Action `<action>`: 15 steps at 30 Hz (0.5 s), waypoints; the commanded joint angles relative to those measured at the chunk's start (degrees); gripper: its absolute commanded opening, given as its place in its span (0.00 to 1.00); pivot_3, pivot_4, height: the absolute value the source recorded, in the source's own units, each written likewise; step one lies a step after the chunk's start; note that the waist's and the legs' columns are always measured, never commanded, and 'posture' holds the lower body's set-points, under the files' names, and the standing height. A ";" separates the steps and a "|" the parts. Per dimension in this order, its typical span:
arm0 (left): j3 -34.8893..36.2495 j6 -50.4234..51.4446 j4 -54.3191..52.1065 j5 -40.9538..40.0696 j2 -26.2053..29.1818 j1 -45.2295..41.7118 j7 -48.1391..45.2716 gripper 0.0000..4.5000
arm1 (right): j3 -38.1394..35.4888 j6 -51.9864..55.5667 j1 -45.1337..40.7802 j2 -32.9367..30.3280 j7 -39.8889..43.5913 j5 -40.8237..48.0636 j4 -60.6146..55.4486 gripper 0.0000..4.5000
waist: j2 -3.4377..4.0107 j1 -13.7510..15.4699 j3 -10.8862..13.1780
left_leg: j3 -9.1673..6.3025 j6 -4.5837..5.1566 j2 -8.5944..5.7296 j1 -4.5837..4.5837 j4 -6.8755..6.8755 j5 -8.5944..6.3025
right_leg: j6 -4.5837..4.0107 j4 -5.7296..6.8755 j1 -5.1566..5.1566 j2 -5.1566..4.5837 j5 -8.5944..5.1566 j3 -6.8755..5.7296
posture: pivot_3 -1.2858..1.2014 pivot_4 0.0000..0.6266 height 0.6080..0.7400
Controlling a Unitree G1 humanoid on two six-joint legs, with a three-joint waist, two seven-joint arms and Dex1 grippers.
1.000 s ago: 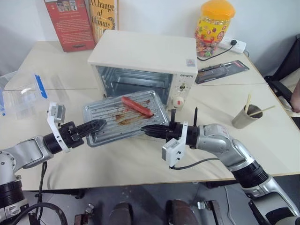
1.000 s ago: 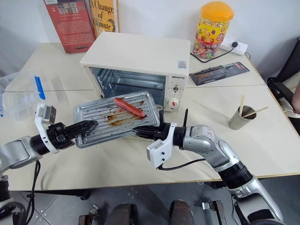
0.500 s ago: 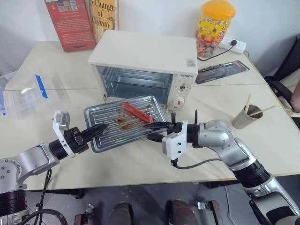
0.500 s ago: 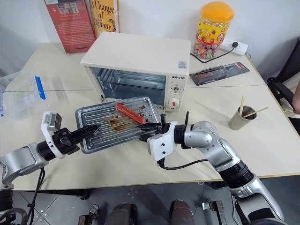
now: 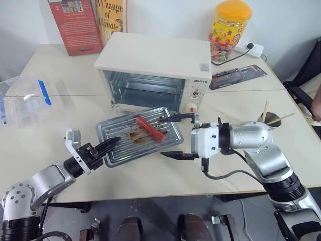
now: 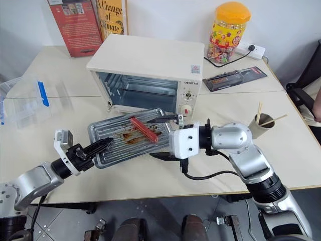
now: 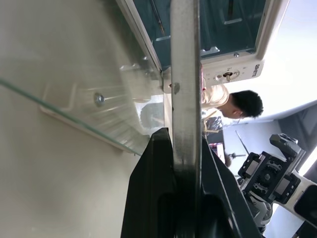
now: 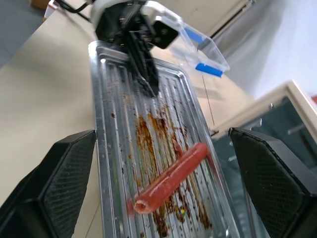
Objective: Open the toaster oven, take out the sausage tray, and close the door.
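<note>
The cream-white toaster oven (image 5: 155, 60) stands at the back middle of the table, its cavity open. Its glass door (image 7: 89, 84) lies folded down in front. Just before the oven is the silver ribbed sausage tray (image 5: 125, 143), grease-stained, with one reddish sausage (image 5: 151, 128) on it. My left gripper (image 5: 109, 146) is shut on the tray's left end, and the left wrist view has the tray edge-on (image 7: 185, 74) between the fingers (image 7: 148, 198). My right gripper (image 5: 176, 136) stands wide open at the tray's right end, one finger toward the oven and one toward the table's front edge, touching nothing.
A clear plastic container (image 5: 27, 103) with a blue clip sits at the far left. Books (image 5: 88, 20) lean behind the oven. To the right are a candy jar (image 5: 229, 30), a black flat packet (image 5: 238, 75) and a metal cup (image 5: 262, 126) with chopsticks. A person (image 7: 246, 104) is beyond the table.
My right gripper let go of the tray's right end, rolled and opened wide. The left gripper sank a little with the tray, which now sits lower and is held by the left alone.
</note>
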 commanded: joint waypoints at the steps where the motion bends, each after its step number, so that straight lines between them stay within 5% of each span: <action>1: 2.77 -1.93 -4.60 -1.97 -2.02 2.26 0.39 0.00 | -3.47 3.24 2.45 -4.50 4.31 3.89 -1.21 0.99 | 0.00 0.07 0.00 | 0.01 0.01 0.00 -0.01 0.00 0.00 | 0.00 -0.07 0.01 0.00 0.00 0.00 | 0.52 0.24 1.00; 7: 7.05 -5.66 -9.76 -1.97 -5.37 8.57 1.83 0.00 | -4.90 1.29 6.99 -9.27 8.68 2.89 4.17 0.99 | -0.01 0.15 0.00 | 0.06 0.04 -0.01 -0.01 0.00 -0.02 | 0.00 -0.23 0.06 0.00 0.00 0.02 | 0.52 0.24 1.00; 15: 14.69 -14.22 -16.73 -1.97 -10.83 16.75 4.69 0.00 | -2.98 -4.97 8.04 -4.80 5.26 -3.62 15.62 0.99 | 0.00 0.06 0.00 | 0.14 0.04 0.00 0.00 0.02 -0.02 | -0.03 -0.63 0.12 0.02 -0.01 0.06 | 0.52 0.24 1.00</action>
